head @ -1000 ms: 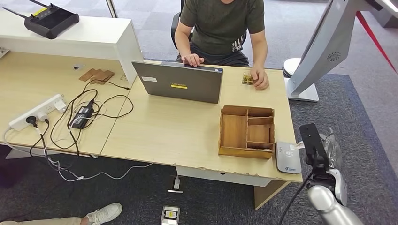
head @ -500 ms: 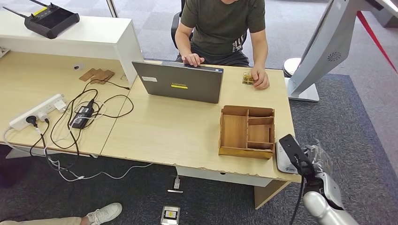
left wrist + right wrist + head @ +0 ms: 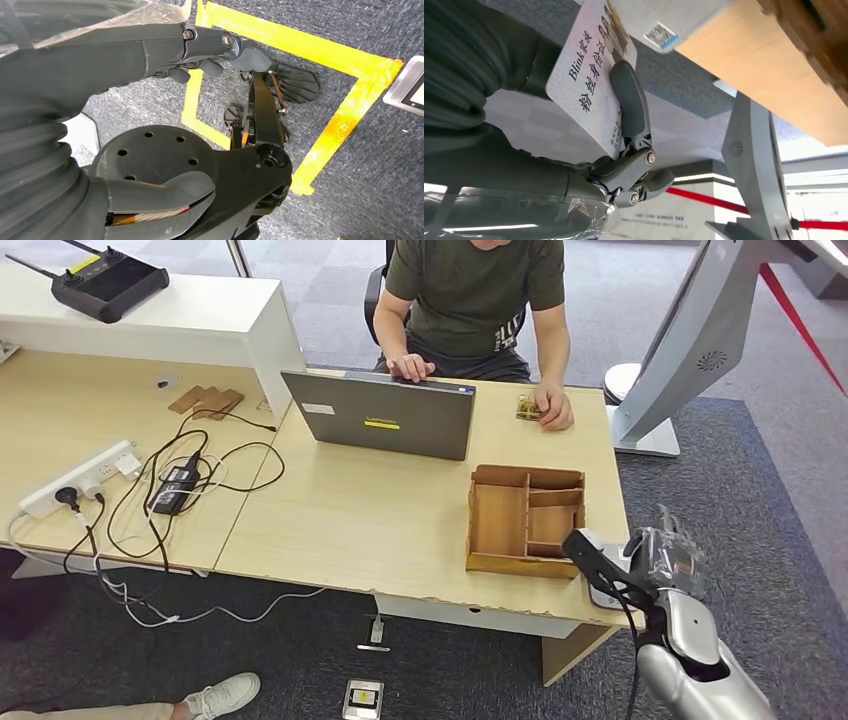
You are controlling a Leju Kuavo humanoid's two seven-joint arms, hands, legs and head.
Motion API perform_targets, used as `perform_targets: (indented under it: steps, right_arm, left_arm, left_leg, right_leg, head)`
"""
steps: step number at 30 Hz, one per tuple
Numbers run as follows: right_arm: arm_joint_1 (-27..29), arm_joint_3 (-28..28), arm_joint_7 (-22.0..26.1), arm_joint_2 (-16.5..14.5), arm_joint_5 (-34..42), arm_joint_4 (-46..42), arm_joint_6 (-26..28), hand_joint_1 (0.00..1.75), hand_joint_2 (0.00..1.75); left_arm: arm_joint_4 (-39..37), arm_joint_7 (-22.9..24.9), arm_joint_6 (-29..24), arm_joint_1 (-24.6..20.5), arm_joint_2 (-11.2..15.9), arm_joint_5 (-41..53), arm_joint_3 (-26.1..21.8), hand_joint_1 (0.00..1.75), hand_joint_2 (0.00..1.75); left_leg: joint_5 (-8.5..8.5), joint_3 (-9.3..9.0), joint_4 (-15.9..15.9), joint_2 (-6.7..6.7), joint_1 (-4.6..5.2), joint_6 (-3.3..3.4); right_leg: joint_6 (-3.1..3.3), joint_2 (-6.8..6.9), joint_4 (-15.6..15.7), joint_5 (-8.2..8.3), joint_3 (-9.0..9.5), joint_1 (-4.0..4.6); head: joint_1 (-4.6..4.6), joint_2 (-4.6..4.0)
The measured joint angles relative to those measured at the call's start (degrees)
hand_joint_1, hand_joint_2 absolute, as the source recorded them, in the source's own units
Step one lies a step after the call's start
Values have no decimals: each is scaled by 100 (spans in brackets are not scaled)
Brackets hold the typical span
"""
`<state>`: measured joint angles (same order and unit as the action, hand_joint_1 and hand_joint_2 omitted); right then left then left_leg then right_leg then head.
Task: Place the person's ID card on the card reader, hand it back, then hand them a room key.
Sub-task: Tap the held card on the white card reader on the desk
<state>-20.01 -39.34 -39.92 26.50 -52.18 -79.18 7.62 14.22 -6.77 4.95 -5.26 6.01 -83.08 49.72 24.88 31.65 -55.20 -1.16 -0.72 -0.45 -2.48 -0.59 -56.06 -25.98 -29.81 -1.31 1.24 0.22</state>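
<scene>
My right hand point(image 3: 655, 562) hovers at the table's near right corner, its dark wrist camera showing across the grey card reader point(image 3: 603, 597). In the right wrist view the thumb point(image 3: 626, 100) pins a white ID card point(image 3: 584, 80), printed with text and small photos, against the fingers. The card's edge is close to the reader point(image 3: 664, 17), which carries a small code sticker. Whether card and reader touch I cannot tell. My left hand point(image 3: 200, 45) hangs over the floor, holding nothing, fingers loosely extended. The person point(image 3: 470, 290) sits at the far side.
A wooden divided box point(image 3: 525, 520) stands just left of the reader. An open laptop point(image 3: 385, 418) faces the person, whose hand point(image 3: 553, 410) rests by a small item point(image 3: 527, 406). Cables and a power strip point(image 3: 80, 480) lie left. A white stand point(image 3: 690, 340) rises at right.
My right hand has turned almost in place, carrying the ID card, and is still by the card reader. The person and the table items have stayed put.
</scene>
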Motion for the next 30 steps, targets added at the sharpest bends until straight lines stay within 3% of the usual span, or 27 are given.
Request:
perform_targets:
  steps: [6,13,22,30]
  right_arm:
    - [-455,39,-1,-55,-20,-703,-56,175,175]
    - [-1064,-270,3,-385,14,-1198,-106,175,175]
    - [-1800,-873,138,-966,692,-943,-73,175,175]
    - [-1906,-1087,441,-1420,941,-281,168,175,175]
  left_arm:
    - [-1,0,-24,-25,9,54,37,0,175]
    - [-1,91,-91,-174,-8,251,158,0,175]
    - [-1,411,-111,-409,-36,473,334,0,175]
    - [-1,555,-82,-551,-52,519,452,0,175]
  left_leg:
    - [-1,-3,0,2,-1,0]
    - [-2,-2,0,1,-3,-1]
    - [-3,1,1,2,-3,-2]
    - [-2,2,0,2,-2,-2]
  right_leg:
    - [0,1,-1,0,2,1]
    - [2,-2,-5,2,1,2]
    - [2,-2,-5,2,-2,3]
    - [2,-2,-5,1,-3,2]
  head:
    - [-1,0]
    - [-1,0]
    - [0,0]
    - [0,0]
